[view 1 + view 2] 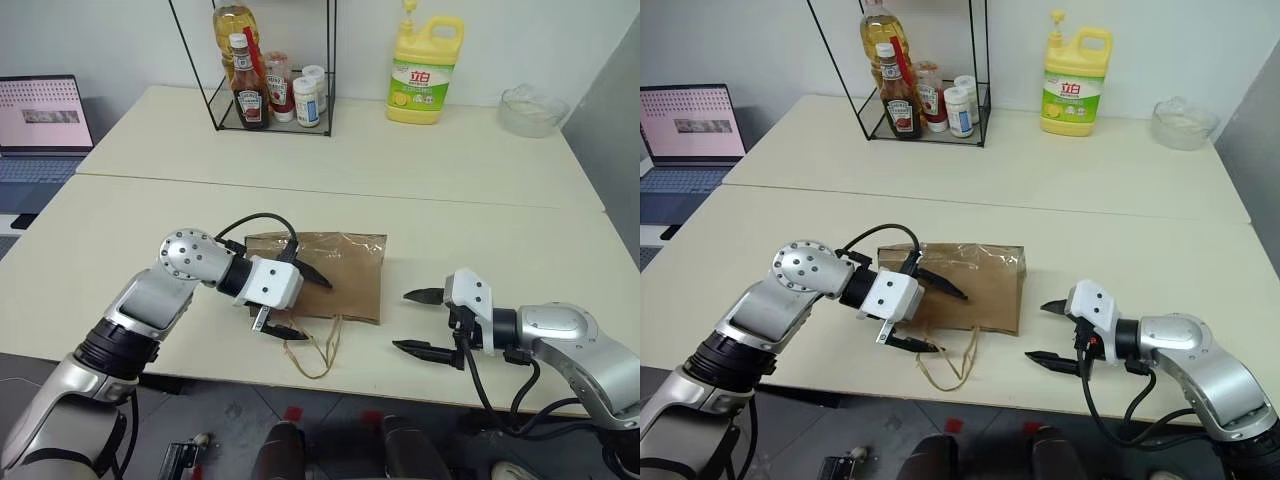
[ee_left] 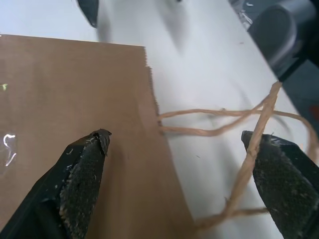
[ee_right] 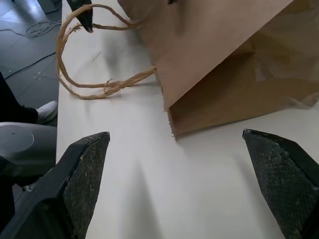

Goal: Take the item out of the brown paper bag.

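Creased brown paper bag [image 1: 335, 275] lies flat (handles [image 1: 315, 352] toward table's near edge).

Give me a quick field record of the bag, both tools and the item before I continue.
bag: brown paper bag lying flat on the near table, handles toward the table's front edge
left tool: left tool open, over the bag's handle end
right tool: right tool open, beside the bag, apart from it
item: not visible

Silver arms, white wrist blocks, looping black cables, black pointed fingers [image 1: 312, 276].
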{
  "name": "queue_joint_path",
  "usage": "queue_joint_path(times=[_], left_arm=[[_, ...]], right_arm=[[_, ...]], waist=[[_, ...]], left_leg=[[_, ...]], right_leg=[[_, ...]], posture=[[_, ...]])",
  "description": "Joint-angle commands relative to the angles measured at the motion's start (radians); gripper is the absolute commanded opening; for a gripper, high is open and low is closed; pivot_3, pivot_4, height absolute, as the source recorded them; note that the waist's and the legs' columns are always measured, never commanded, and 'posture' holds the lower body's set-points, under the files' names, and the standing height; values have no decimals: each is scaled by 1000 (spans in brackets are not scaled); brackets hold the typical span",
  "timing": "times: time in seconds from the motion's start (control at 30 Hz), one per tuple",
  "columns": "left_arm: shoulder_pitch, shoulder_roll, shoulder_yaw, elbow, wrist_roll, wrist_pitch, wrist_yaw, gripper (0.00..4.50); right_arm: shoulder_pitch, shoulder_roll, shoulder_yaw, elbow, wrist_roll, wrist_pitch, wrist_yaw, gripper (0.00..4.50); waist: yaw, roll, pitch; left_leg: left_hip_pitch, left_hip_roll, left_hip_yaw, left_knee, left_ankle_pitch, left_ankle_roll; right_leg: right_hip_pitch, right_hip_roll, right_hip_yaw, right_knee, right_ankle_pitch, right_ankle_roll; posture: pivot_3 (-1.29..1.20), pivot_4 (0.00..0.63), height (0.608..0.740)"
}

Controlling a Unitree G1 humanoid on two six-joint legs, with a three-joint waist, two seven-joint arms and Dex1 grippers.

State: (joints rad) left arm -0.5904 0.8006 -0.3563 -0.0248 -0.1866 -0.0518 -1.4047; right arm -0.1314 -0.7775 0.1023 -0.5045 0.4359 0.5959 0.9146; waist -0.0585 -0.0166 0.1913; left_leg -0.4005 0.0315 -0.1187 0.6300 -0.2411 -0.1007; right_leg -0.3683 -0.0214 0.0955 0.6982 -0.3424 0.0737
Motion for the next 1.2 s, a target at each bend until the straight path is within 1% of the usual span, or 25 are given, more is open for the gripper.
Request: queue_joint_path(times=[0.03, 0.07, 0.17, 0.33, 0.47, 0.5, 0.6, 0.7, 0.83, 1.07, 1.2], left_arm=[[24, -1, 28, -4, 9, -34, 2, 4112], [33, 2, 28, -1, 14, -54, -4, 3928], [53, 2, 38, -3, 6, -62, -8, 2957], [63, -19, 76, -34, -69, 95, 19, 1357], [50, -44, 121, -49, -152, 311, 67, 159], [49, -46, 127, -55, -162, 341, 73, 13], [37, -59, 149, -73, -196, 437, 105, 13], [23, -77, 174, -89, -235, 537, 144, 13], [35, -66, 177, -126, -243, 591, 157, 13], [50, -61, 196, -159, -263, 645, 170, 13], [51, -60, 205, -174, -276, 671, 181, 13]], right_arm=[[8, -13, -7, -17, -5, -33, 20, 4500], [13, -19, -6, -15, -9, -41, 28, 4500], [29, -38, 1, -8, -37, -88, 56, 4500], [75, -72, 25, -3, -112, -261, 128, 4500], [96, -75, 103, 96, -271, -639, 196, 4500], [91, -66, 119, 130, -291, -705, 207, 4500], [58, -29, 161, 250, -346, -923, 219, 4500], [9, 23, 193, 366, -366, -1121, 226, 4500], [-71, 85, 240, 525, -382, -1358, 229, 4500], [-202, 181, 305, 724, -388, -1618, 200, 4500], [-225, 208, 359, 786, -392, -1741, 180, 4500]], waist=[[0, 0, 0], [0, 0, 0], [2, 0, 0], [2, 0, 0], [0, 0, 0], [-1, 0, 0], [-1, 0, 0], [-1, 0, 0], [-2, 0, 0], [-2, 0, 0], [-1, 0, 0]], left_leg=[[0, 0, 0, 0, 0, 0], [0, 0, 0, 0, 0, 0], [0, 0, 0, 0, 0, 0], [0, 0, 0, 0, 0, 0], [0, 0, 0, 0, 0, 0], [0, 0, 0, 0, 0, 0], [1, 0, 0, 0, 0, 0], [1, 0, 0, 0, 0, 0], [1, 0, 0, 1, 0, 0], [2, 0, 0, 1, 0, 0], [2, 0, 0, 1, 0, -1]], right_leg=[[0, 0, 0, 0, 0, 0], [0, 0, 0, 0, 0, 0], [0, 0, 0, 0, 0, 0], [0, 0, 0, 0, 0, 0], [0, 0, 0, 0, 0, 0], [1, 0, 0, 0, 0, 0], [1, 0, 0, 0, 0, 0], [1, 0, 0, 0, 0, 0], [1, 0, 0, 0, 0, 0], [1, 0, 0, 0, 0, 0], [1, -1, 0, 0, 0, 0]], posture=[[0, 150, 740], [0, 150, 740], [0, 150, 740], [0, 150, 740], [0, 150, 740], [0, 150, 740], [0, 150, 740], [0, 150, 740], [0, 150, 740], [0, 150, 740], [0, 150, 740]])
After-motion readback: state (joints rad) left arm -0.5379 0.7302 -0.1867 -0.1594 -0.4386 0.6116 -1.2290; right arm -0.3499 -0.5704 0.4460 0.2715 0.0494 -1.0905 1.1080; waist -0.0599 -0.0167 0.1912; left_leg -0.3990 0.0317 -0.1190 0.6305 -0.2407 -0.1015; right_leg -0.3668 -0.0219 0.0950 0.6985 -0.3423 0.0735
